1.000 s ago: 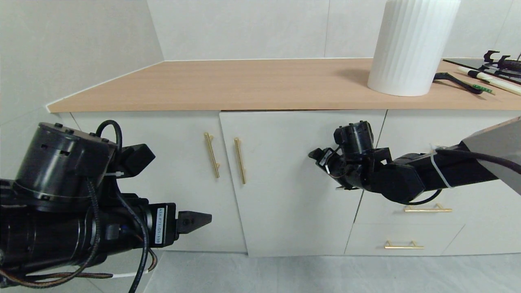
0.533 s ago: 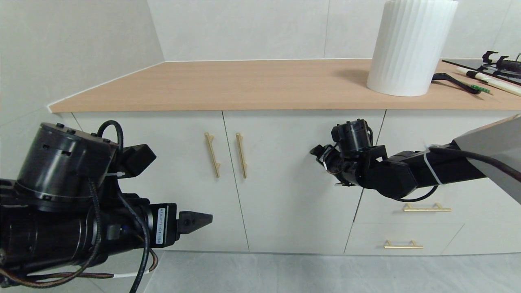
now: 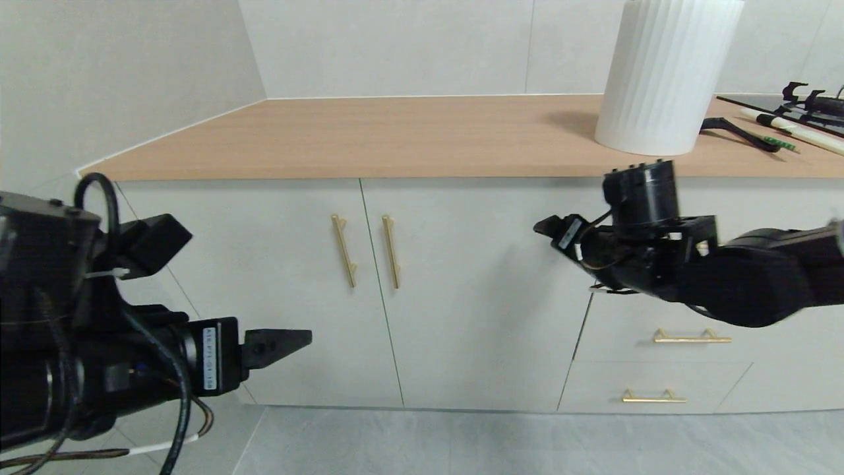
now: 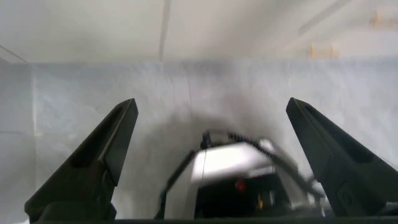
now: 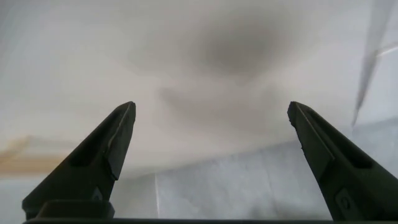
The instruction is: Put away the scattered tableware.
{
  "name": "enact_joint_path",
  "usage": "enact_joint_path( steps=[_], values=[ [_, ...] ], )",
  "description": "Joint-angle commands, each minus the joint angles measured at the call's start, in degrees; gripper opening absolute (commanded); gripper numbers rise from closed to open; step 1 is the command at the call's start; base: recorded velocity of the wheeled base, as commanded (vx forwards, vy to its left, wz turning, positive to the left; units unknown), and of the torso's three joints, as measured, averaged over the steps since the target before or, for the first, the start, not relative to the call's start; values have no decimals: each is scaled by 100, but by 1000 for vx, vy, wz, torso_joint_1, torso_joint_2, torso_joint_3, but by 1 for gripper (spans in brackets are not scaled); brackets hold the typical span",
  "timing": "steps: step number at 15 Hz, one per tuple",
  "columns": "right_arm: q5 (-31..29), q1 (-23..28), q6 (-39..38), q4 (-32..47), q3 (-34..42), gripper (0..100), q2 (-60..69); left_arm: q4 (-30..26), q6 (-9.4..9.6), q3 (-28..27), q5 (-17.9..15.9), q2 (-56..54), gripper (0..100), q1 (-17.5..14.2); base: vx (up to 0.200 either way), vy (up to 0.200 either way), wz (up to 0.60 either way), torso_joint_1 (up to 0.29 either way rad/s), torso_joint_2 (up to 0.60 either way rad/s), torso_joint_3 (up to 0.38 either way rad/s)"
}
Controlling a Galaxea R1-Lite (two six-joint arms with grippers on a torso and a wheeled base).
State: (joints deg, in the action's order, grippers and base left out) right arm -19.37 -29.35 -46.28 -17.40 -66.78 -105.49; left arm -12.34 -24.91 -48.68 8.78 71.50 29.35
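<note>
Scattered tableware lies on the wooden counter (image 3: 395, 135) at the far right: a black utensil (image 3: 742, 133) and pale sticks with a green-marked end (image 3: 791, 135). A tall white ribbed container (image 3: 666, 76) stands beside them. My right gripper (image 3: 552, 229) hangs in front of the shut right cabinet door (image 3: 475, 290), just below the counter edge; in the right wrist view it (image 5: 211, 158) is open and empty, facing the pale door. My left gripper (image 3: 280, 343) sits low before the left cabinet door (image 3: 264, 264); in the left wrist view it (image 4: 211, 162) is open and empty over the floor.
Two vertical gold handles (image 3: 343, 251) (image 3: 391, 252) mark the meeting cabinet doors. Drawers with horizontal gold handles (image 3: 692, 338) (image 3: 654, 397) are at the lower right. A dark stove surface with black fittings (image 3: 814, 102) is at the counter's far right. Grey tiled floor (image 3: 422, 442) lies below.
The right cabinet door, slightly ajar a second ago, now sits flush. My right gripper has drawn back to the right and upward. My left arm has shifted to the left.
</note>
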Motion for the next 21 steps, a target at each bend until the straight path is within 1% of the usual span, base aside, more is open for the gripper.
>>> enact_joint_path(
  steps=[1,2,3,4,5,6,7,8,9,10,11,12,13,14,15,16,17,18,19,20,21],
  values=[
    [-67,158,813,8,1457,100,2533,-32,38,130,71,-1226,100,-176,0,0,0,0,0,0],
    [-164,167,1165,26,1897,100,3324,-67,153,271,89,-1621,100,-185,0,0,0,0,0,0],
    [-287,193,1578,35,2327,100,4133,-76,320,508,124,-2035,100,-255,0,0,0,0,0,0],
    [-366,343,2167,61,2784,100,4985,-76,469,860,256,-2492,100,-360,0,0,0,0,0,0],
    [-374,545,2597,158,3057,100,5574,-76,689,1132,432,-2799,100,-387,0,0,0,0,0,0],
    [-330,896,3107,509,3259,100,6470,-76,1155,1545,871,-3362,100,-387,0,0,0,0,0,0],
    [-322,1011,3274,905,3250,100,6971,-76,1471,1748,1170,-3713,100,-387,0,0,0,0,0,0],
    [-348,1063,3397,1335,3233,100,7402,-76,1708,1871,1363,-4065,100,-457,0,0,0,0,0,0],
    [-383,1283,3546,1801,3268,100,7947,-76,1998,1967,1434,-4575,100,-738,0,0,0,0,0,0],
    [-383,1283,3546,1801,3268,100,7947,-76,1998,1967,1434,-4575,100,-738,0,0,0,0,0,0],
    [-348,1951,3634,2188,3452,100,8597,-155,2385,2011,1478,-5225,100,-1125,0,0,0,0,0,0],
    [-330,2171,3872,2223,3567,100,8966,-269,2578,2046,1539,-5550,100,-1450,0,0,0,0,0,0],
    [-339,2320,4214,2223,3734,100,9362,-375,2833,2108,1530,-5954,100,-1767,0,0,0,0,0,0],
    [-348,2435,4487,2223,3848,100,9714,-392,3000,2187,1539,-6280,100,-1916,0,0,0,0,0,0],
    [-348,2531,4671,2223,3927,100,9977,-392,3088,2275,1548,-6499,100,-2030,0,0,0,0,0,0],
    [-383,2786,4777,2205,4076,100,10188,-357,3044,2451,1636,-6605,100,-2259,0,0,0,0,0,0],
    [-339,2944,4803,2214,4138,100,10364,-348,2939,2503,1733,-6605,100,-2294,0,0,0,0,0,0],
    [-348,2988,4935,2179,4419,100,10496,-340,2807,2574,1821,-6622,100,-2522,0,0,0,0,0,0],
    [-436,2979,4953,2100,4621,100,10540,-340,2816,2697,1733,-6781,100,-2804,0,0,0,0,0,0],
    [-497,2971,4918,1977,4955,100,10540,-340,2895,2899,1530,-7115,100,-2997,0,0,0,0,0,0],
    [-497,2971,4926,1854,5201,100,10540,-340,2939,3031,1443,-7150,100,-2997,0,0,0,0,0,0]
  ],
)
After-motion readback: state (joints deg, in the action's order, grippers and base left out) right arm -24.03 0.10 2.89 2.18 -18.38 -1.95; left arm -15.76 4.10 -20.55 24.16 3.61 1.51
